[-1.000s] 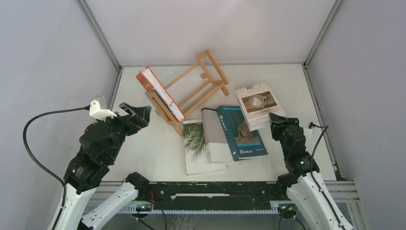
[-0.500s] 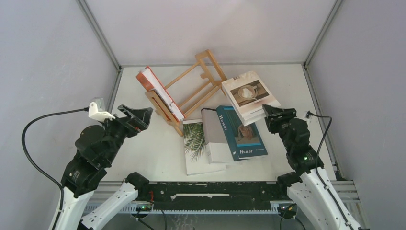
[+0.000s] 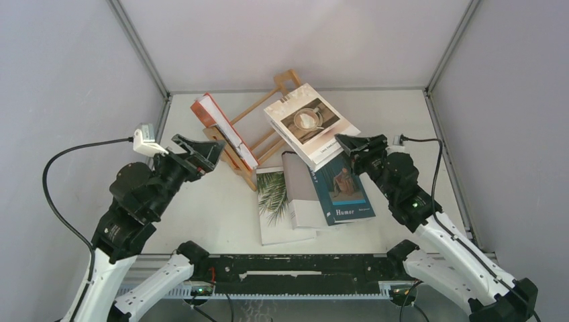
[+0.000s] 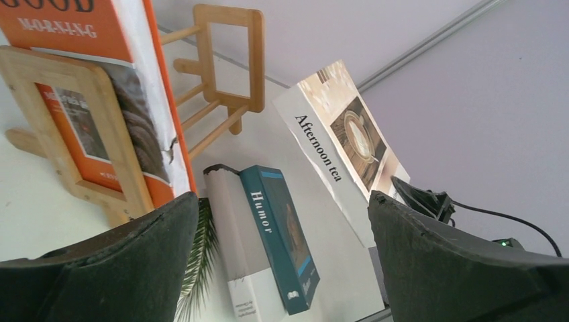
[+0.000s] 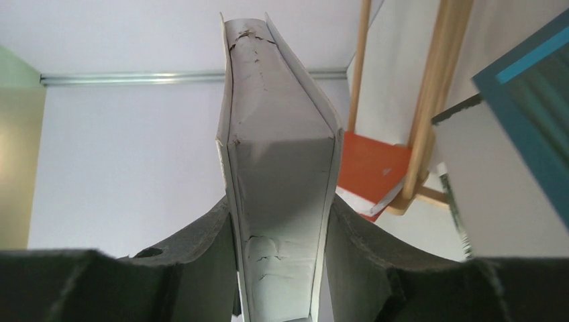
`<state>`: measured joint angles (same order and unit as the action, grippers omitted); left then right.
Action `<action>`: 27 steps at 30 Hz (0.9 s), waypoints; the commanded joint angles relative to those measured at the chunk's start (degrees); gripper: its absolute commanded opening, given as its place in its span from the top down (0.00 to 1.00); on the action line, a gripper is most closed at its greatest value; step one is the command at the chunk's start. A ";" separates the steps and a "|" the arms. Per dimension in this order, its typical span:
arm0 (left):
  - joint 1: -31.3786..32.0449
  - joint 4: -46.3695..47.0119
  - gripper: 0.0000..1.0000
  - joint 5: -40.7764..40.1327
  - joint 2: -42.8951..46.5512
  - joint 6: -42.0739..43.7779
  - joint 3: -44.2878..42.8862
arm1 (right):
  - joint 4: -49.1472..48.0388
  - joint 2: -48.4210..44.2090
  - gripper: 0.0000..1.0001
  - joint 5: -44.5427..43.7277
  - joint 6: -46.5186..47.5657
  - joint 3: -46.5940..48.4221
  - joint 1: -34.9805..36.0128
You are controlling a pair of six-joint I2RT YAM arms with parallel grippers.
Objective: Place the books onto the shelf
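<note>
Gripping the cup book (image 3: pixel 310 125) by its lower edge, the right gripper (image 3: pixel 350 143) holds it tilted in the air, close by the right end of the shelf (image 3: pixel 263 136). An orange book (image 3: pixel 216 124) stands at the shelf's left end. Nearby, the left gripper (image 3: pixel 200 151) hovers with jaws spread wide, holding nothing. The palm book (image 3: pixel 275 201), grey book (image 3: pixel 300 194) and Humor book (image 3: pixel 341 191) lie overlapping on the table (image 3: pixel 201 215).

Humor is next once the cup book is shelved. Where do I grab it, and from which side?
Probably its right long edge, approached from the right. Humor lies cover-up with its spine side lapped over the grey book, so the left edge is blocked; the right edge has only table beside it.
</note>
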<state>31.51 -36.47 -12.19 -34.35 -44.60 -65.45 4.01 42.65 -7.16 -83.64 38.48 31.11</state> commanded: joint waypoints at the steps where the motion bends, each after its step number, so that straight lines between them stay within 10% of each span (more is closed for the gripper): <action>1: 0.31 5.35 0.00 2.46 -2.11 -1.92 -3.45 | -9.05 2.20 0.76 2.31 -3.43 4.22 2.35; 27: -10.26 10.79 0.00 18.80 -9.71 -8.38 -4.43 | -20.89 11.92 0.76 16.00 -9.15 7.65 6.03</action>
<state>24.38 -30.28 -0.69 -43.77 -50.24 -69.95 -9.82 54.22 6.90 -90.91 42.39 36.32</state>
